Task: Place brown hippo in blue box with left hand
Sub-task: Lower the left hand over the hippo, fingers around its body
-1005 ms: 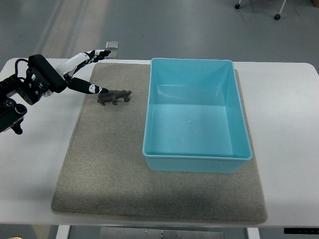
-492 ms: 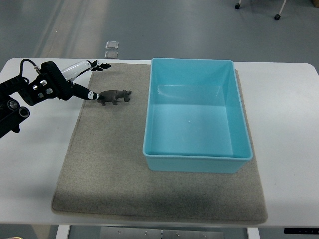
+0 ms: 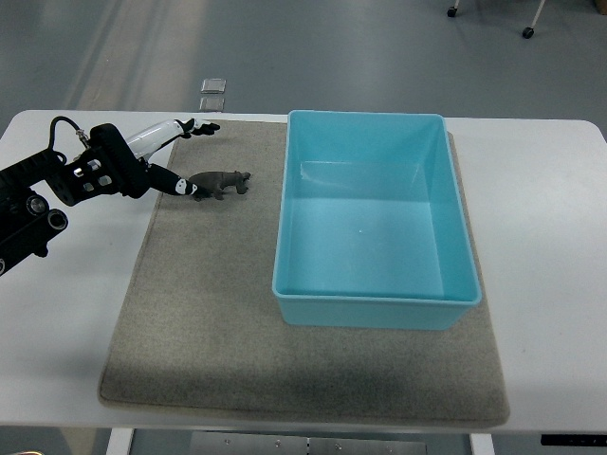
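Observation:
A small brown hippo (image 3: 223,183) stands on the grey mat (image 3: 218,313), just left of the blue box (image 3: 375,223). My left hand (image 3: 185,156) reaches in from the left edge with its fingers spread. One fingertip (image 3: 184,187) touches the hippo's rear end, while the other fingers (image 3: 194,126) point out over the mat's far edge. The hand holds nothing. The blue box stands empty on the right half of the mat.
The white table (image 3: 541,237) carries the mat and box. A small clear square object (image 3: 212,85) lies on the floor beyond the table's far edge.
My left hand has dropped lower, bringing its lower finger against the hippo's rear. The hippo has stayed in place.

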You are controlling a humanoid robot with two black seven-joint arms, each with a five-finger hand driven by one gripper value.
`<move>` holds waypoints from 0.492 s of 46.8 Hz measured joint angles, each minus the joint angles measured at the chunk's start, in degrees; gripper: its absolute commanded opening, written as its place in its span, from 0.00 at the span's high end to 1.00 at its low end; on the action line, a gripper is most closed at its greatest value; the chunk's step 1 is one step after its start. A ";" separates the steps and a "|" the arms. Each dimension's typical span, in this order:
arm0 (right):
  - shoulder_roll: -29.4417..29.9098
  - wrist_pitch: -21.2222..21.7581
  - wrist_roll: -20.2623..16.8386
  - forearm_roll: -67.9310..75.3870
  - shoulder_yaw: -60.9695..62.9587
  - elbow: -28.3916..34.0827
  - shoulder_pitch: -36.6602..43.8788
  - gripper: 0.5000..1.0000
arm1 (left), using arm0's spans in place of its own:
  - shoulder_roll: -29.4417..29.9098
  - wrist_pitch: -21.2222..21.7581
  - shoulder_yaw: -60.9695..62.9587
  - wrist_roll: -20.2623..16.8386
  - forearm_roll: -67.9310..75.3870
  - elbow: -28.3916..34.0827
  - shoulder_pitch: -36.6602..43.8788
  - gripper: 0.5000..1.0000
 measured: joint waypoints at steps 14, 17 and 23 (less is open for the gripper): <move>0.00 0.00 0.00 0.00 0.00 0.00 0.00 0.13 | -0.54 0.78 2.37 0.05 0.94 0.26 -1.49 0.12; 0.00 0.00 0.00 0.00 0.00 0.00 0.00 0.13 | -0.63 1.04 2.53 0.07 2.26 0.26 -1.55 0.12; 0.00 0.00 0.00 0.00 0.02 0.00 0.00 0.13 | -0.63 2.03 2.58 0.09 4.65 0.28 -1.56 0.13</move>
